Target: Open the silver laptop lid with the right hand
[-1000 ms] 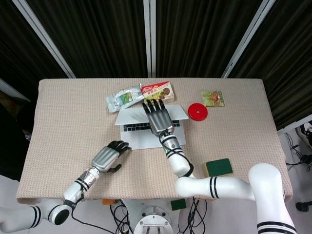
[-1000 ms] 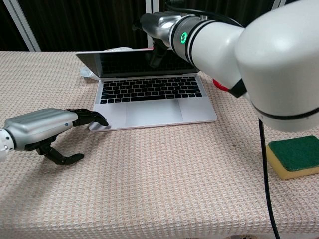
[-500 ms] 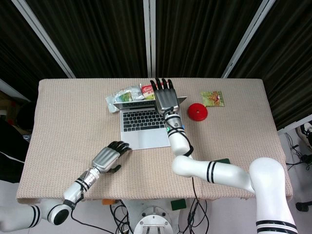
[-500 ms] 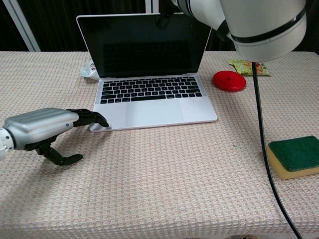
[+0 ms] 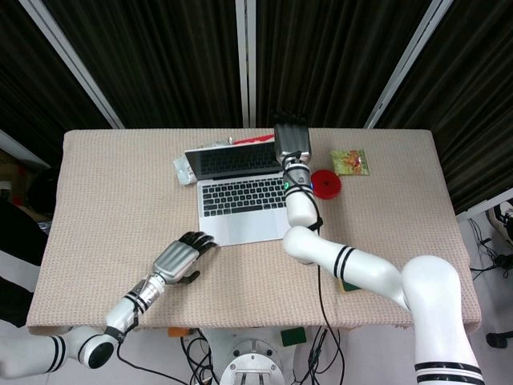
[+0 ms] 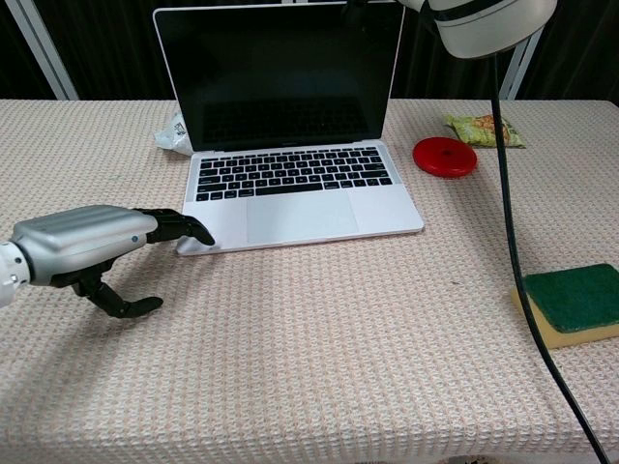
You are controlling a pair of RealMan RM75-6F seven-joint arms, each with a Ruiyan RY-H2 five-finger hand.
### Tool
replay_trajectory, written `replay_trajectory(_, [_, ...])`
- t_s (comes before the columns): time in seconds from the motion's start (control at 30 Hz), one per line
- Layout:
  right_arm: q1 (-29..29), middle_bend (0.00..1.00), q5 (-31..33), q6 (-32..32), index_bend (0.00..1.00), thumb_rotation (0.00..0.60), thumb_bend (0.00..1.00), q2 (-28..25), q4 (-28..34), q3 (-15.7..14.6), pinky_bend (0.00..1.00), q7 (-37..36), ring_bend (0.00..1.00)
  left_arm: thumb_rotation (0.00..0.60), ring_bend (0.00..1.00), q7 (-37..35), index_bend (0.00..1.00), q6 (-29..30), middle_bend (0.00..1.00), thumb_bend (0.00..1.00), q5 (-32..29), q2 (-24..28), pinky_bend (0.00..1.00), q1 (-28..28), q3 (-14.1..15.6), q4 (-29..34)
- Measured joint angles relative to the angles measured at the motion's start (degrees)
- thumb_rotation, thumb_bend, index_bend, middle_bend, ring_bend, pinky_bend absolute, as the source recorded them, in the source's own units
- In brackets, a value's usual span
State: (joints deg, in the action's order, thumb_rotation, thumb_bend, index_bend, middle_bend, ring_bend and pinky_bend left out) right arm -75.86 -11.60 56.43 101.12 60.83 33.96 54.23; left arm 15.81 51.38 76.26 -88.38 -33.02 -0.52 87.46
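The silver laptop (image 5: 240, 200) stands open in the middle of the table, its dark screen (image 6: 276, 77) upright and its keyboard (image 6: 290, 174) exposed. My right hand (image 5: 292, 142) is flat with fingers stretched out, at the top right corner of the lid; whether it touches the edge is unclear. The chest view shows only that arm's white forearm (image 6: 479, 19). My left hand (image 6: 87, 246) lies on the cloth at the near left, holding nothing. Its fingertips (image 6: 193, 230) rest on the laptop's front left corner.
A red disc (image 6: 445, 157) and a green snack packet (image 6: 486, 130) lie right of the laptop. A silvery bag (image 5: 183, 167) sits behind its left side. A green-and-yellow sponge (image 6: 575, 304) is at the near right. A black cable (image 6: 513, 242) hangs from the right arm.
The lid has swung from about half open to upright. My right hand moved up and toward the table's far side with the lid's top edge. The left hand stayed on the corner.
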Motion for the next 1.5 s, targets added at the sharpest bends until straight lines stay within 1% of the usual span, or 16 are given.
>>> replay_trajectory(0.33, [-2.56,0.0,2.93,-5.76,0.0,0.6,0.61,1.58,-10.4,0.72,0.0,-0.58,0.0,0.6,0.03,0.81,0.14,-0.92,0.09,0.35,-2.15,0.78,0.1,-0.71,-0.05,0.31])
replay_trajectory(0.57, [-4.14,0.0,4.31,-8.68,0.0,0.6,0.61,3.47,-17.3,0.82,0.0,-0.12,0.0,0.6,0.03,0.85,0.14,-0.81,0.09,0.35,-2.43,1.06,0.1,-0.87,0.26,0.61])
replay_trajectory(0.63, [-4.14,0.0,4.25,-9.64,0.0,0.6,0.61,3.82,-18.36,0.77,0.0,-0.4,0.0,0.6,0.03,0.9,0.14,-0.71,0.09,0.35,-2.38,1.2,0.1,-0.91,0.33,0.82])
replay_trajectory(0.73, [-3.62,0.0,3.53,-9.95,0.0,0.6,0.6,3.37,-17.46,0.76,0.0,-1.4,0.0,0.6,0.03,0.93,0.14,-0.01,0.09,0.35,-1.95,1.58,0.1,-0.85,0.36,1.54])
replay_trajectory(0.8, [-2.75,0.0,2.43,-9.87,0.0,0.6,0.59,2.38,-15.29,0.63,0.0,-2.52,0.0,0.6,0.03,0.99,0.14,0.83,0.09,0.35,-1.44,1.88,0.1,-0.7,0.37,2.1])
replay_trajectory(0.9, [-0.59,0.0,0.3,-9.25,0.0,0.6,0.58,0.09,-9.82,0.23,0.0,-4.65,0.0,0.6,0.03,1.21,0.14,2.93,0.09,0.35,0.0,2.67,0.1,-0.2,0.54,3.41])
replay_trajectory(1.03, [3.8,0.0,-3.79,-7.47,0.0,0.6,0.57,-4.53,1.25,-0.99,0.0,-7.87,0.0,0.6,0.03,1.54,0.14,6.63,0.09,0.35,1.43,5.03,0.1,1.22,0.78,6.26])
replay_trajectory(1.13, [8.16,0.0,-7.82,-5.48,0.0,0.6,0.55,-9.12,11.43,-2.44,0.0,-10.66,0.0,0.6,0.03,1.69,0.14,8.92,0.09,0.35,1.64,6.96,0.1,2.35,0.76,7.95])
replay_trajectory(1.17, [10.15,0.0,-9.76,-4.55,0.0,0.6,0.54,-11.25,15.61,-3.21,0.0,-11.78,0.0,0.6,0.03,1.7,0.14,9.81,0.09,0.35,1.64,7.65,0.1,2.82,0.73,8.43])
replay_trajectory(1.23, [13.45,0.0,-13.15,-2.92,0.0,0.6,0.53,-14.8,21.94,-4.62,0.0,-13.46,0.0,0.6,0.03,1.63,0.14,12.25,0.09,0.35,1.55,9.4,0.1,4.18,0.65,9.44])
replay_trajectory(1.27, [15.91,0.0,-15.83,-1.61,0.0,0.6,0.53,-17.42,26.17,-5.79,0.0,-14.54,0.0,0.6,0.03,1.52,0.14,13.44,0.09,0.35,1.46,10.21,0.1,4.9,0.64,9.8])
replay_trajectory(1.33, [20.0,0.0,-20.53,0.71,0.0,0.6,0.5,-21.56,32.38,-7.9,0.0,-16.2,0.0,0.6,0.03,1.04,0.14,16.43,0.09,0.35,1.14,12.26,0.1,6.92,0.64,10.42])
replay_trajectory(1.37, [22.85,0.0,-23.98,2.41,0.0,0.6,0.48,-24.21,36.12,-9.48,0.0,-17.38,0.0,0.6,0.03,0.74,0.14,17.74,0.09,0.35,0.96,13.15,0.1,7.88,0.65,10.57])
replay_trajectory(1.43, [27.12,0.0,-29.3,5.03,0.0,0.6,0.41,-27.9,40.44,-11.98,0.0,-19.34,0.0,0.6,0.03,-0.07,0.14,20.74,0.09,0.35,0.59,14.87,0.1,10.09,0.68,10.57])
replay_trajectory(1.5, [32.22,0.0,-35.51,8.24,0.0,0.6,0.36,-31.52,43.65,-15.16,0.0,-22.11,0.0,0.6,0.03,-0.96,0.14,23.35,0.09,0.35,0.24,15.95,0.09,12.04,0.67,10.11])
